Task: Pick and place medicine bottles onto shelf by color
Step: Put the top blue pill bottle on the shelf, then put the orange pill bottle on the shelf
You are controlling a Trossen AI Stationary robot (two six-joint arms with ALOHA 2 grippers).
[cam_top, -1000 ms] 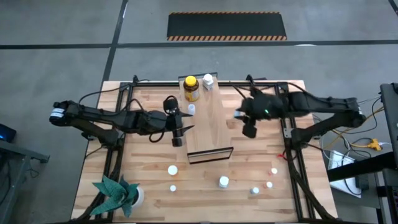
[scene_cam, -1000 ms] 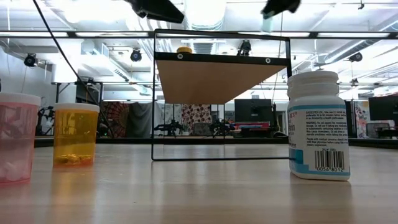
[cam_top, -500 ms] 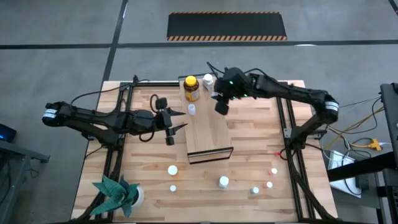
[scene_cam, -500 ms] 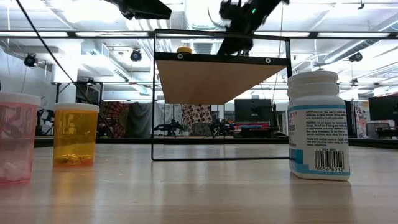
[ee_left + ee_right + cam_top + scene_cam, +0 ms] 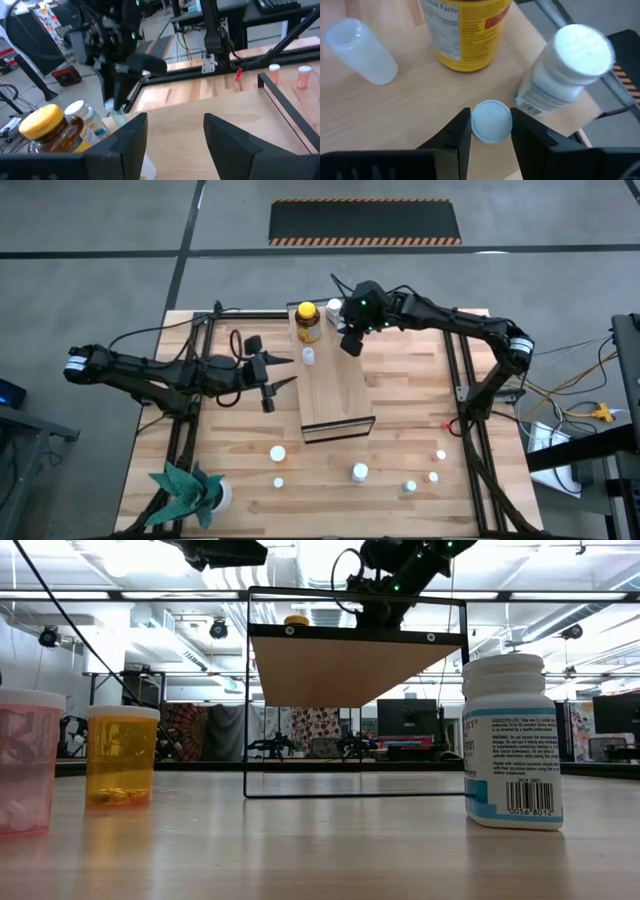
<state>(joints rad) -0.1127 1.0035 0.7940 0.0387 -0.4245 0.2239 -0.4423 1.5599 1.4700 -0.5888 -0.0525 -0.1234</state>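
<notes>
The shelf (image 5: 335, 385) is a long light-wood board with a dark end face (image 5: 338, 428), raised on a thin black frame (image 5: 355, 690). At its far end stand an amber bottle with a yellow cap (image 5: 308, 321), a white bottle (image 5: 334, 310) and a small clear bottle (image 5: 308, 356). My right gripper (image 5: 350, 343) is there, shut on a small pale-capped bottle (image 5: 491, 121). My left gripper (image 5: 272, 377) is open and empty beside the shelf's left side. Several small bottles (image 5: 359, 472) stand on the table near its front edge. My right gripper pinches the small bottle's round cap (image 5: 491, 120) between its two fingers, one on each side. The fingers (image 5: 459, 134) come from above, pointing down. The bottle hangs upright below them (image 5: 120, 117). I cannot tell whether its base touches the shelf.
A green paper plant (image 5: 185, 490) sits at the table's near left corner. The low view shows a white bottle (image 5: 512, 740), an orange bottle (image 5: 122, 755) and a pink one (image 5: 25, 775) close up. Black frame rails (image 5: 462, 380) run along the table's sides.
My right gripper has carried the small bottle from the table's right side toward the far left, to the shelf's far end by the amber bottle. My left gripper has drawn back from the shelf toward the table's left edge.
</notes>
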